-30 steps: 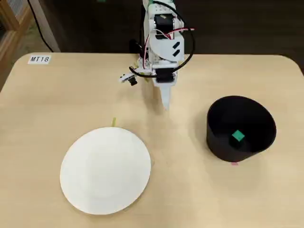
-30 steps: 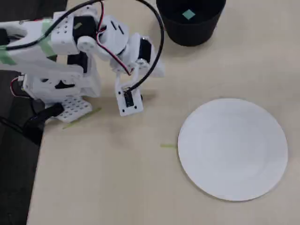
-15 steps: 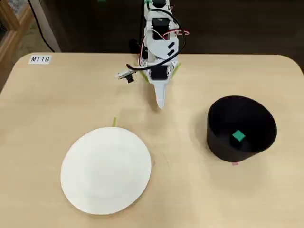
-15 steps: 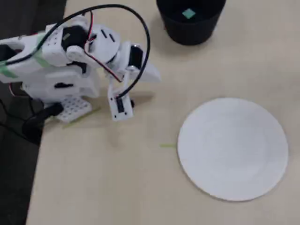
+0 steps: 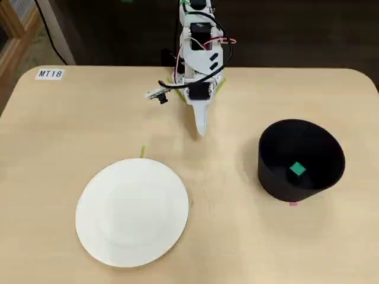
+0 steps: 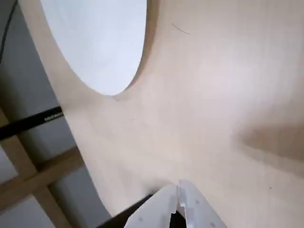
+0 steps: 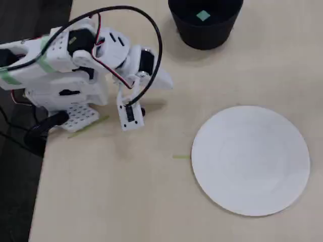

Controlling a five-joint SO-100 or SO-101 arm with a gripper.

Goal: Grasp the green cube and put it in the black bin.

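The green cube [image 5: 297, 170] lies on the floor of the black bin [image 5: 273, 180], which stands on the right side of the table; from the other side the cube [image 7: 203, 15] shows inside the bin [image 7: 204, 35] at the top edge. My white gripper [image 5: 201, 131] is folded back near the arm's base, well left of the bin, its tip pointing down at the table. Its fingers [image 6: 179, 191] meet with nothing between them in the wrist view.
A flat white plate [image 5: 132, 211] lies on the front left of the table, also seen as the plate [image 7: 251, 159] in the other fixed view. A label reading MT18 [image 5: 48, 74] sits at the far left corner. A small green strip [image 5: 142, 152] lies by the plate.
The arm has pulled back toward its base and the gripper tip has shifted slightly left. The cube stays in the bin.
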